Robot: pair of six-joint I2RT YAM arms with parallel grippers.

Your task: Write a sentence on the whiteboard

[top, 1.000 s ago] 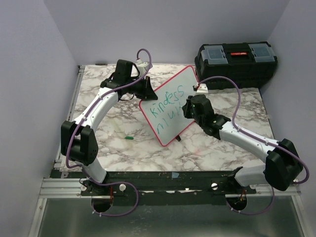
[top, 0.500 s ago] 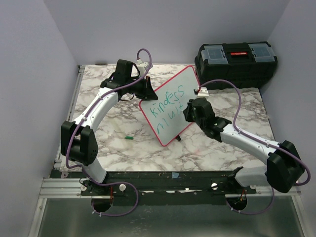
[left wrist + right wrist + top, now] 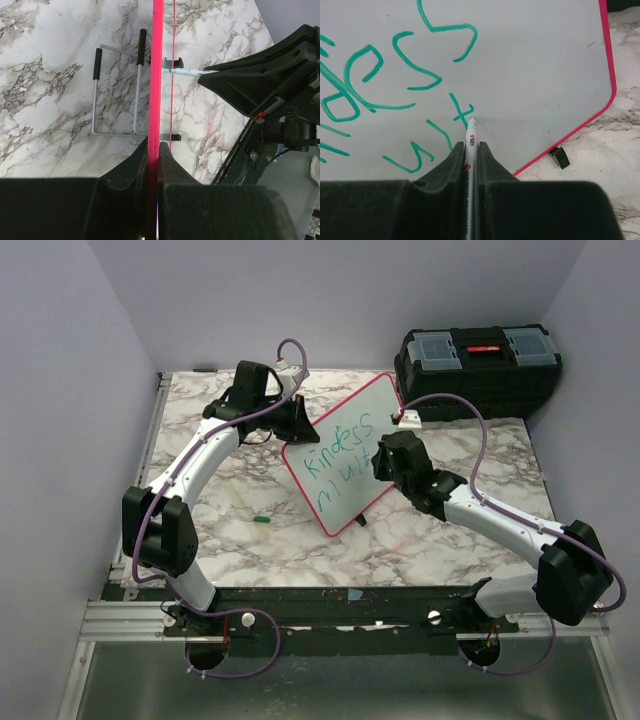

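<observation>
Whiteboard [image 3: 345,455] propped tilted between the two hands, green sentence [image 3: 338,462] across its face. Left hand [image 3: 153,146] pinched tight on the red rim; right hand [image 3: 471,152] closed on a marker [image 3: 471,131], tip touching the board beside the last stroke. A wire stand [image 3: 117,90] sits just ahead of the left hand, behind the board. Small green piece [image 3: 261,519] lies on the bench [image 3: 250,560], nearside of the left hand; black toolbox [image 3: 478,358] beyond the right hand.
</observation>
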